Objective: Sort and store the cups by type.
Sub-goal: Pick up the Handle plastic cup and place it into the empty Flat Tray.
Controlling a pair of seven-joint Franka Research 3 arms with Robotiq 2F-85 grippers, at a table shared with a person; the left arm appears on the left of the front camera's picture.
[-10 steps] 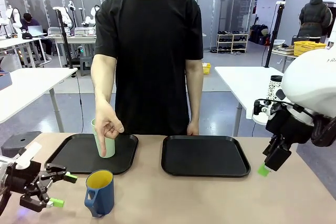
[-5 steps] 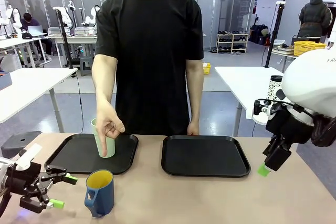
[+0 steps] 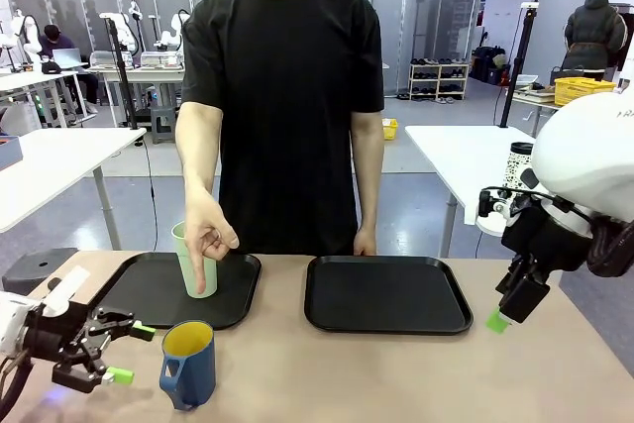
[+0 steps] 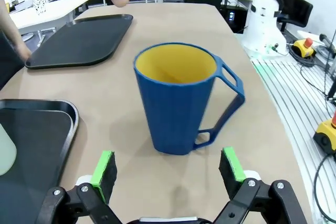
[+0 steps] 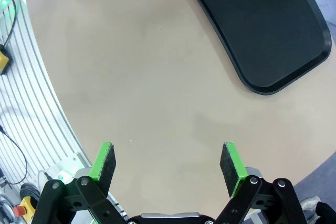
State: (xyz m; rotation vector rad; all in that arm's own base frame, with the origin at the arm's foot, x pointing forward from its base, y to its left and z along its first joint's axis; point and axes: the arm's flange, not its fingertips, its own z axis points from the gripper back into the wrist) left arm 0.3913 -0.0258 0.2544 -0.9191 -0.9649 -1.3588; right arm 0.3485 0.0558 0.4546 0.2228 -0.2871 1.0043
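Observation:
A dark blue mug (image 3: pixel 188 363) with a yellow interior stands on the table near its front edge; in the left wrist view the blue mug (image 4: pixel 181 98) is upright with its handle to the right. My left gripper (image 3: pixel 131 352) is open just left of it, fingers pointing at it. A pale green tumbler (image 3: pixel 197 261) stands on the left black tray (image 3: pixel 149 294), and a sliver of the tumbler (image 4: pixel 6 149) shows in the left wrist view. The person's hand (image 3: pixel 207 233) points down in front of it. My right gripper (image 3: pixel 498 320) hangs open above bare table at the far right.
A second black tray (image 3: pixel 384 293) lies at centre right with nothing on it, and shows again as the tray (image 5: pixel 262 22) in the right wrist view. The person stands at the far edge, the other hand resting by that tray. A white speckled tumbler (image 3: pixel 518 160) sits on a table behind.
My left gripper has moved right and slightly up, toward the blue mug. The person's pointing hand has shifted a little. My right arm has not moved.

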